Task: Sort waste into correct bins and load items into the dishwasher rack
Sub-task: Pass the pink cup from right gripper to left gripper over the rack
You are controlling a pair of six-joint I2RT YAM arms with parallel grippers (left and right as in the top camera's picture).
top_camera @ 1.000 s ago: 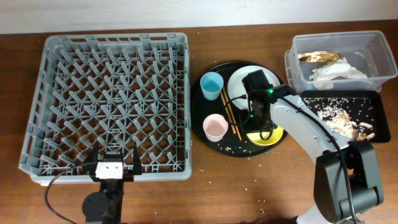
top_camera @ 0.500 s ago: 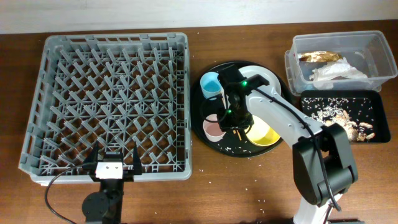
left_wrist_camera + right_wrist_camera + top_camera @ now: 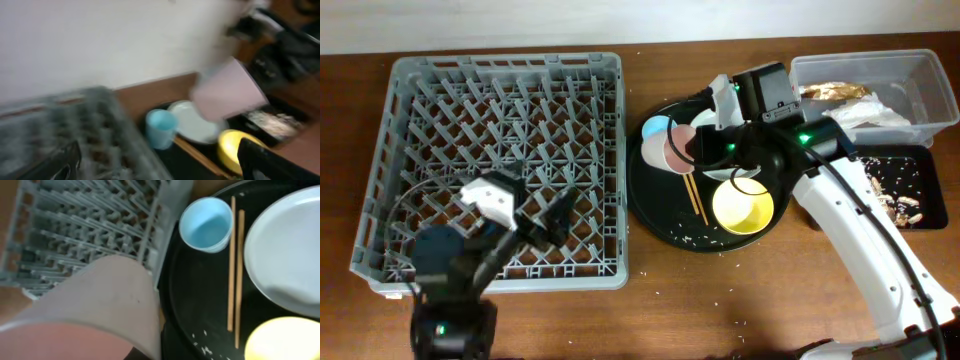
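My right gripper [image 3: 703,150] is shut on the small pink cup [image 3: 677,150] and holds it tipped on its side above the round black tray; the cup fills the lower left of the right wrist view [image 3: 100,315]. The light blue cup [image 3: 656,129] stands on the tray, well below it. The white plate [image 3: 285,255], the chopsticks [image 3: 692,195] and the yellow bowl [image 3: 743,207] lie on the tray. My left gripper [image 3: 535,225] is open and empty, raised over the grey dishwasher rack [image 3: 490,120]. Its blurred view shows the pink cup [image 3: 227,90] in the air.
The round black tray [image 3: 650,205] sits right of the rack, with rice grains on it. The clear tub [image 3: 920,70] at the back right holds the wrapper and napkin. The shallow black tray [image 3: 910,160] below it holds food scraps and rice.
My right gripper closed on the pink cup, lifted it off the tray and tipped it sideways. My left arm rose from the front edge to above the rack, turned toward the tray.
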